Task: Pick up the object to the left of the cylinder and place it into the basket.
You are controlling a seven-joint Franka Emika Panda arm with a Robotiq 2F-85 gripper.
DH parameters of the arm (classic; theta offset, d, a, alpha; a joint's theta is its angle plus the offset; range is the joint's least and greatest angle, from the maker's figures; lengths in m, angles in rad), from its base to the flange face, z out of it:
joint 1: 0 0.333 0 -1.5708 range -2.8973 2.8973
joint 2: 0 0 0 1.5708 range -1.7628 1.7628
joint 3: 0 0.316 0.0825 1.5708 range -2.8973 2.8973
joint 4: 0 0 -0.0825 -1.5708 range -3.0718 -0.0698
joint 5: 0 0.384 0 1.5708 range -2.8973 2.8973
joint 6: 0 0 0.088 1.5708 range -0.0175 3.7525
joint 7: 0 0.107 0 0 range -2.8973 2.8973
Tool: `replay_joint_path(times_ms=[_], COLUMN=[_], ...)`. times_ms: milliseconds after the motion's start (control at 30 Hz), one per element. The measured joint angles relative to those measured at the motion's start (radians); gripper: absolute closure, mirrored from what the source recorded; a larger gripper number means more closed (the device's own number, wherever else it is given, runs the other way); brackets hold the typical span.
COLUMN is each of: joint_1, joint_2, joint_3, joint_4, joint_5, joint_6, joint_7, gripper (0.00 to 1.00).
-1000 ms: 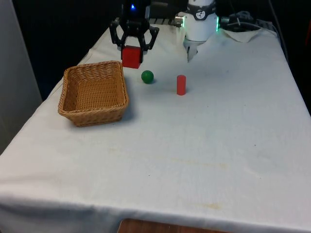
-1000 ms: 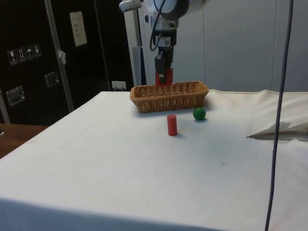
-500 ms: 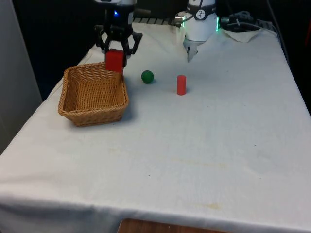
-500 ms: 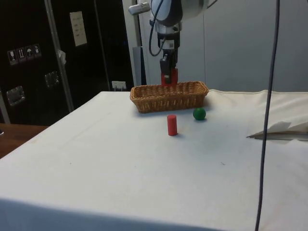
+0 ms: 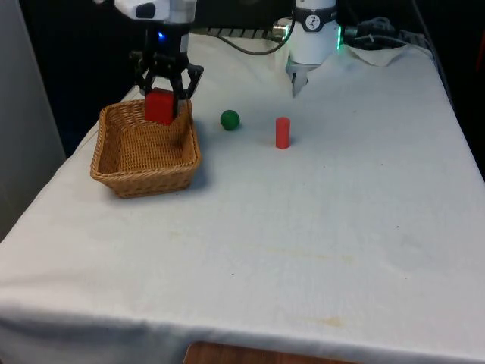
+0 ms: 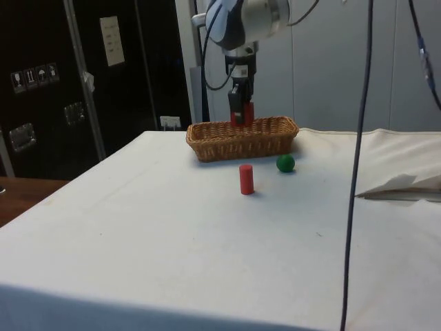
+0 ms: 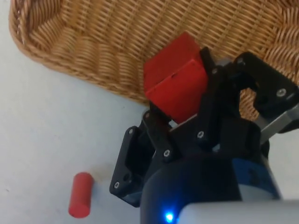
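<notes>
Gripper (image 5: 161, 97) clamps one red block (image 5: 160, 106) above the wicker basket's (image 5: 144, 168) far rim; one green ball (image 5: 229, 120), one red cylinder (image 5: 283, 133) on the cloth.

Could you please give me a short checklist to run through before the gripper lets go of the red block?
1. Red block held in the gripper: ok.
2. Block over the basket, near its far rim: ok in the front view; cannot tell exactly from the side view.
3. Block clear of the rim: cannot tell.
4. Green ball and red cylinder away from the basket: ok.
5. Block the right pick, since the ball sits directly left of the cylinder: not ok.
</notes>
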Motion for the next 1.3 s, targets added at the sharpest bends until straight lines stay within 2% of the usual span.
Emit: replay_joint_path(times_ms=[300,400,467,500,700,900,1300], joint_1=[0.001,-0.004,-0.004,-0.011,-0.034,-0.037,-0.035], joint_2=[0.070,0.110,0.110,0.136,0.232,0.277,0.280], joint_3=[0.011,0.011,0.011,0.011,0.004,0.004,0.004], joint_4=[0.033,0.057,0.057,0.075,0.152,0.174,0.174], joint_5=[0.077,0.102,0.102,0.124,0.221,0.277,0.281], joint_6=[0.000,0.000,0.000,-0.003,-0.037,-0.040,-0.040], joint_7=[-0.028,-0.035,-0.035,-0.050,-0.114,-0.144,-0.145], gripper=[1.00,1.00,1.00,1.00,1.00,1.00,1.00])
